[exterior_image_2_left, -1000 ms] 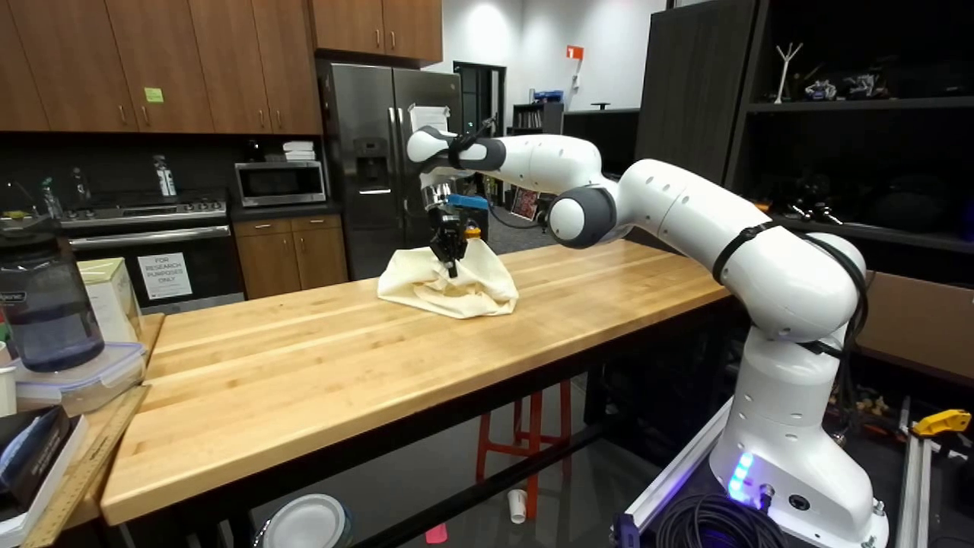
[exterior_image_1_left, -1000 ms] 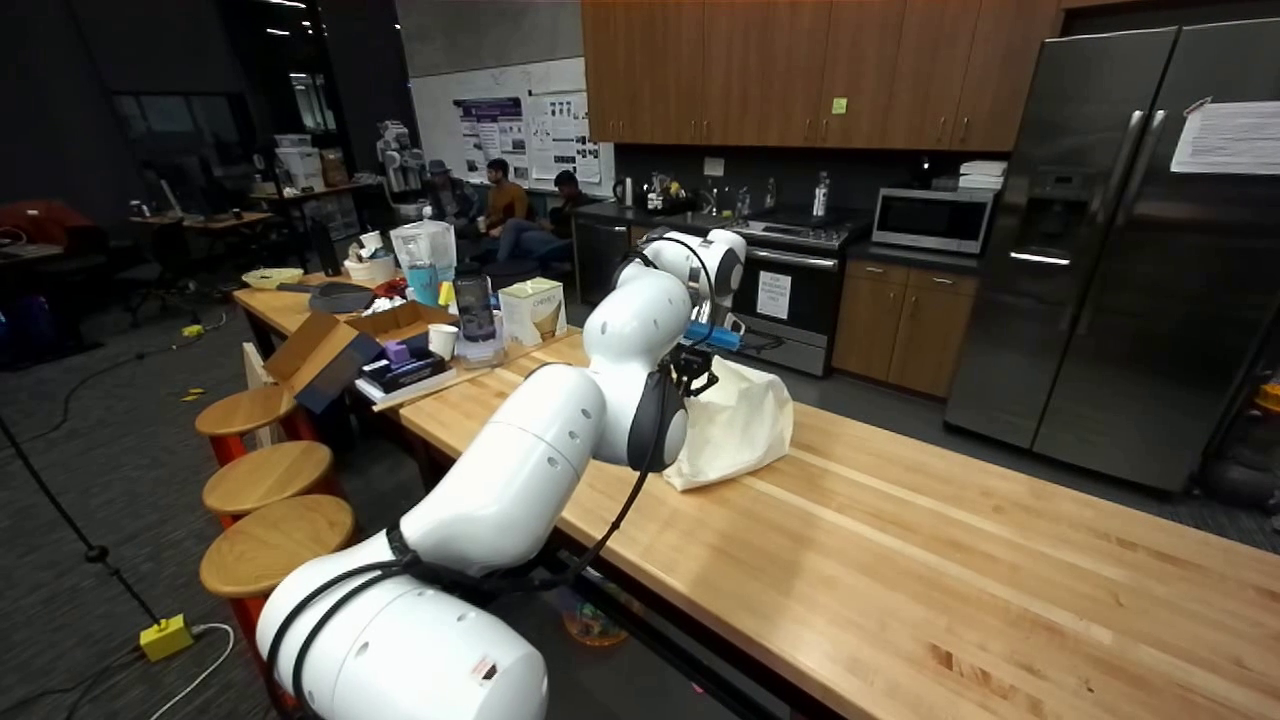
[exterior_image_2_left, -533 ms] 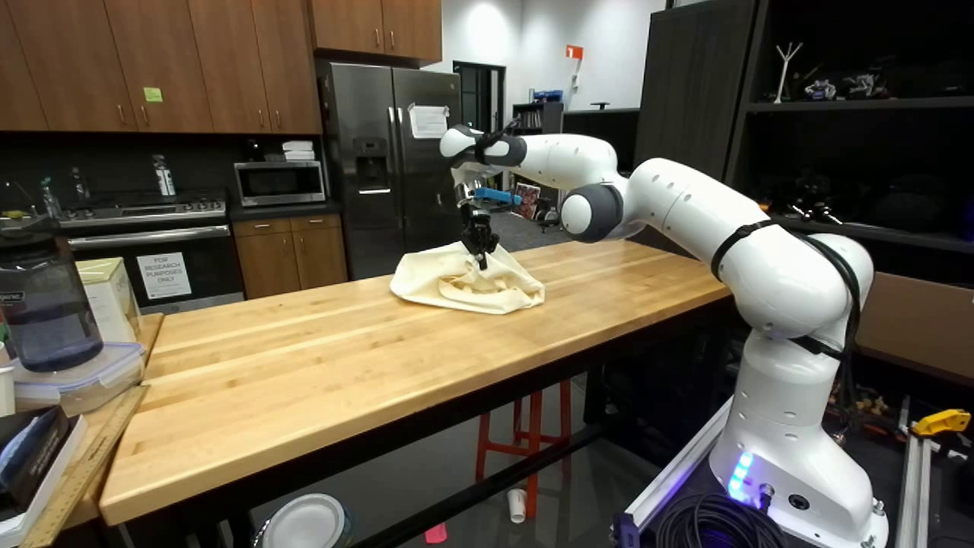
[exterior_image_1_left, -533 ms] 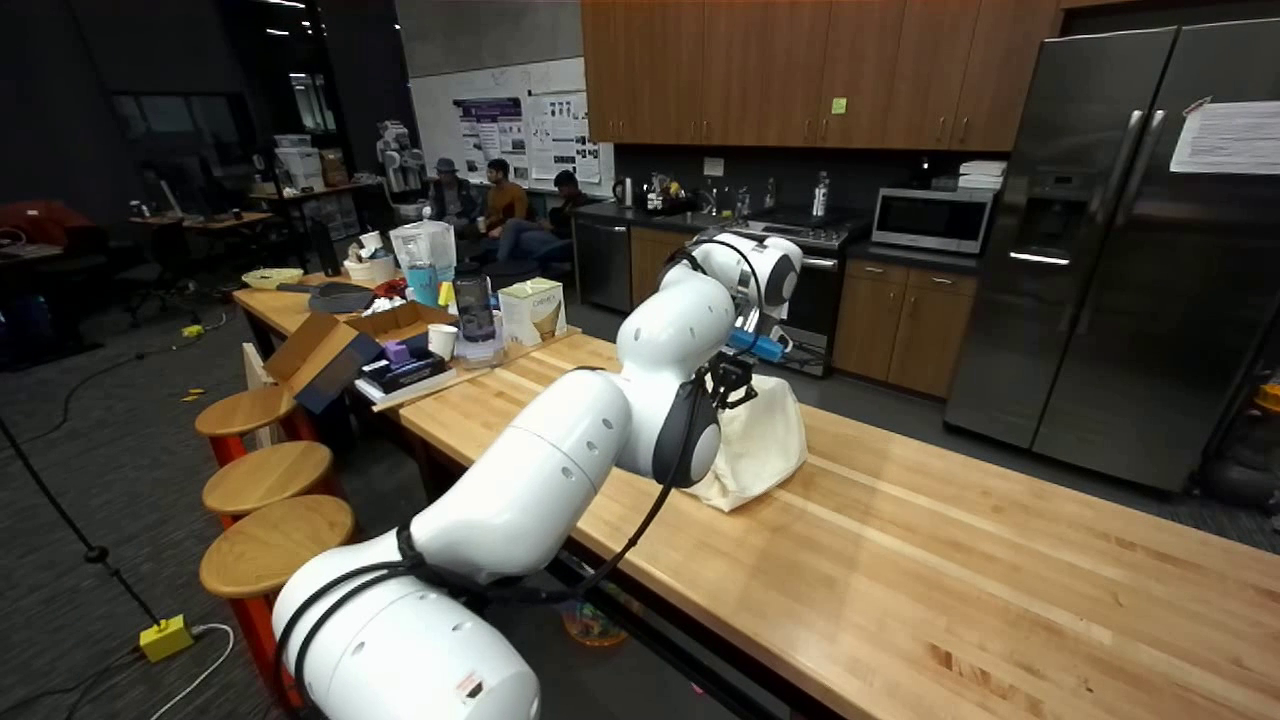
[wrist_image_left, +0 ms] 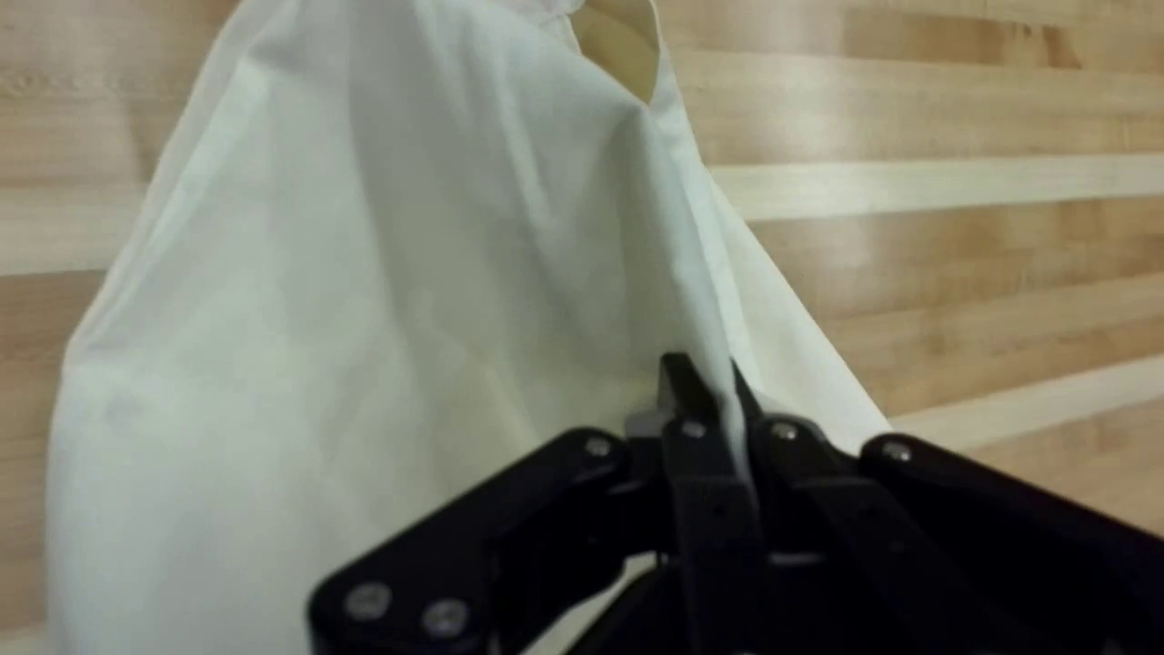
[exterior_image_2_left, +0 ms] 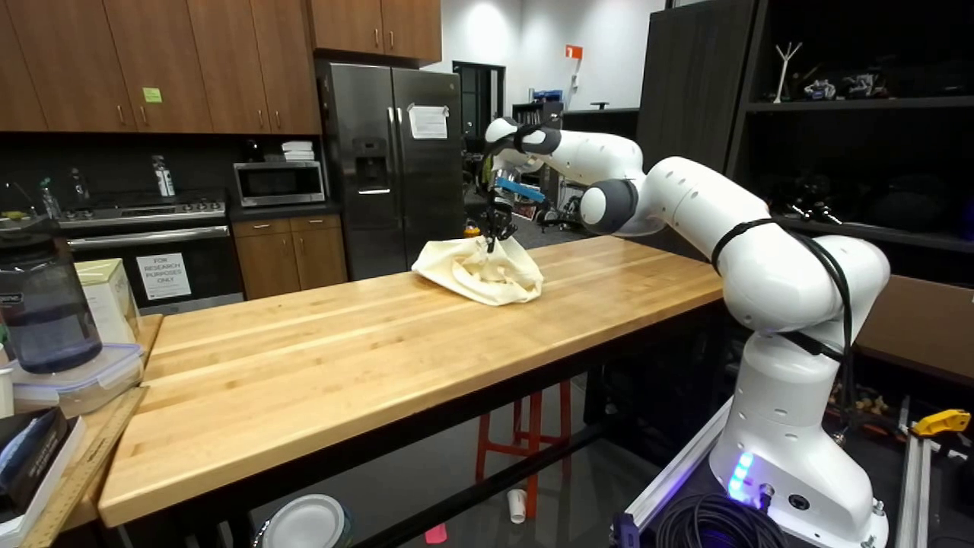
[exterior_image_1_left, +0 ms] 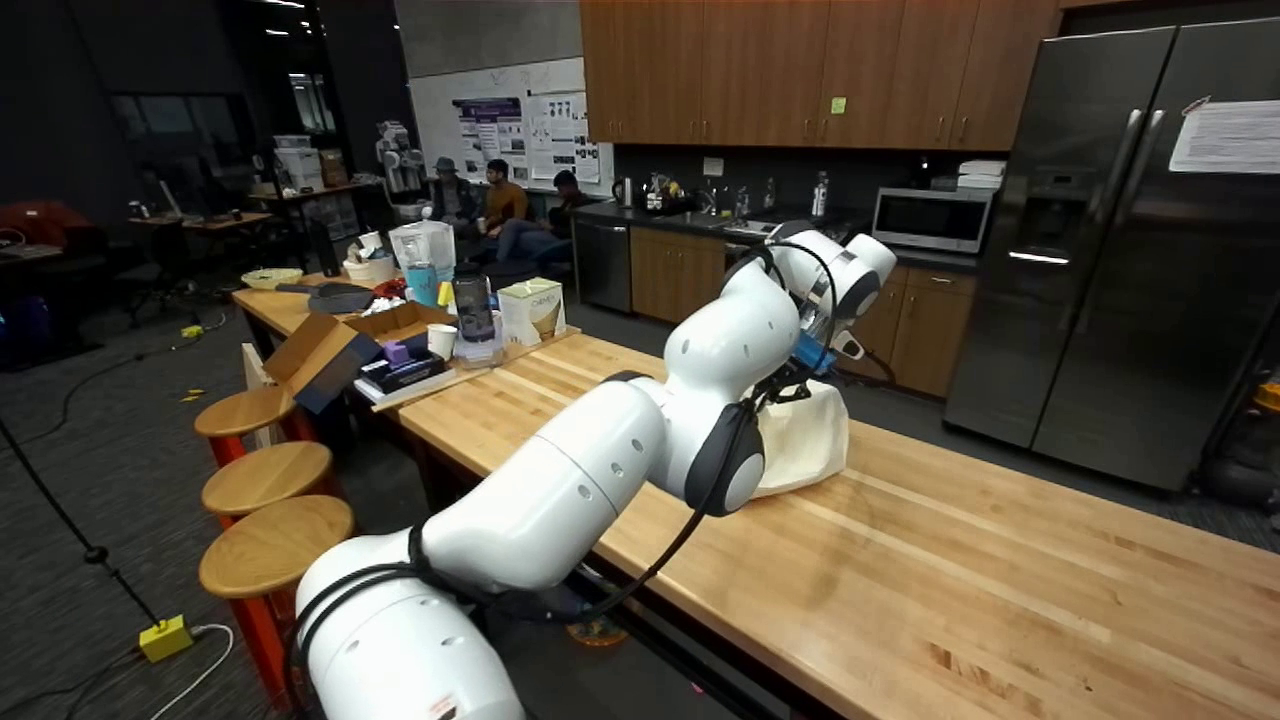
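A cream cloth bag [exterior_image_2_left: 449, 266] lies slumped and creased on the wooden table [exterior_image_2_left: 304, 365], and it also shows in an exterior view [exterior_image_1_left: 808, 440] partly behind the arm. In the wrist view the bag [wrist_image_left: 409, 273] fills the left and middle, with an opening in its folds at the top. My gripper [wrist_image_left: 714, 387] is shut on a fold of the bag's edge, which runs up between the two black fingers. In both exterior views the gripper [exterior_image_2_left: 493, 240] is above the bag, its fingertips at the cloth; there the gripper [exterior_image_1_left: 790, 392] is tilted and partly hidden.
A water bottle [exterior_image_2_left: 49, 304], a carton [exterior_image_2_left: 106, 301], a lidded plastic box [exterior_image_2_left: 84, 377] and books crowd one table end. An open cardboard box [exterior_image_1_left: 325, 355] and a white cup [exterior_image_1_left: 442, 340] are there too. Stools [exterior_image_1_left: 275, 545] stand along the table. A fridge [exterior_image_1_left: 1100, 260] stands beyond.
My gripper has moved right in both exterior views, dragging the bag along the table with it. The bag's folds have shifted, and the wrist has tilted. The gripper stays on the cloth.
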Controlling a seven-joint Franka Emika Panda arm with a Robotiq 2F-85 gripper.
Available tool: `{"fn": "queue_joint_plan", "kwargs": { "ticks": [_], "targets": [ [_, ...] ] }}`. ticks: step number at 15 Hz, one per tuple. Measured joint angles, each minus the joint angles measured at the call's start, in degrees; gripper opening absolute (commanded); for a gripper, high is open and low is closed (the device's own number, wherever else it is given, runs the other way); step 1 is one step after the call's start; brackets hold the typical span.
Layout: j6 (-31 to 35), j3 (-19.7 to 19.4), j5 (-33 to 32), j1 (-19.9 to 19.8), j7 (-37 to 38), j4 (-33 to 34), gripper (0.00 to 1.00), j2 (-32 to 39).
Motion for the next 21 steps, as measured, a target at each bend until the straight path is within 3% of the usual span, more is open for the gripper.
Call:
{"fn": "queue_joint_plan", "kwargs": {
  "ticks": [4,8,16,21],
  "targets": [
    [8.3,0.3,1.5,-3.1,6.2,0.0,0.01,0.0],
    [11.6,0.3,1.4,-2.4,8.4,-0.3,0.01,-0.1],
    [2.9,0.0,-1.7,7.3,9.5,-3.0,0.01,2.4],
    [-2.8,-0.1,-4.5,11.3,9.0,-3.7,0.01,2.9]
  ]
}}
